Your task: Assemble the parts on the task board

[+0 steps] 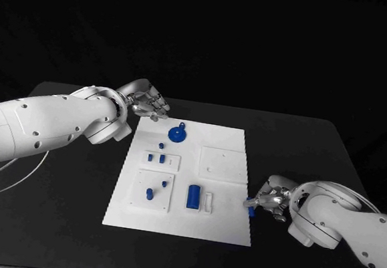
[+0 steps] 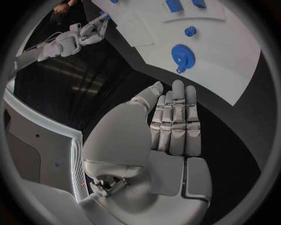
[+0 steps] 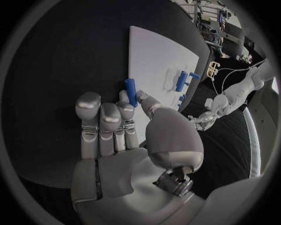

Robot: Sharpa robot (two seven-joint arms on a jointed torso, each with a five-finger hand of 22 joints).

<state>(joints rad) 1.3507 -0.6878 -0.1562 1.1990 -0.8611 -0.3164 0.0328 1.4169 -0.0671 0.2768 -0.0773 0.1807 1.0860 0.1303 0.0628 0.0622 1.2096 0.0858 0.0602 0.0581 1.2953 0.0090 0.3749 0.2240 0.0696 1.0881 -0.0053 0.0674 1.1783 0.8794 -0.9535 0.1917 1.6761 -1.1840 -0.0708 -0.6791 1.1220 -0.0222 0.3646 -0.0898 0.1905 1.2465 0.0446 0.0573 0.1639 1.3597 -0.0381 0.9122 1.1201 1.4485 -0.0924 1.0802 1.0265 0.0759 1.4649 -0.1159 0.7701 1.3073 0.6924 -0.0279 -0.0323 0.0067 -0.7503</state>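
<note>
The left hand (image 1: pixel 147 104) is seen at the far left corner of the task board (image 1: pixel 219 229), over the black bench (image 1: pixel 43 234); in the left wrist view its fingers (image 2: pixel 175 124) are stretched straight and close together, with nothing held. Just beside it, on the board's far edge, a blue gear-shaped part (image 1: pixel 178 133) lies flat; its teeth are resolved in the left wrist view (image 2: pixel 182 56) but not from the head camera. Below it, small blue parts are set in two raised square fields (image 1: pixel 161 160) of the board; their shapes are too small to be told. Further right, a blue cylinder (image 1: pixel 193 198) and an empty white holder lie side by side. At the board's right edge, the right hand (image 1: pixel 269 202) is closed on a short blue pin (image 1: pixel 252 211), which is largely hidden by the fingers from the head camera. In the right wrist view the pin (image 3: pixel 130 92) is pinched between thumb and fingertips, just off the board's edge.
</note>
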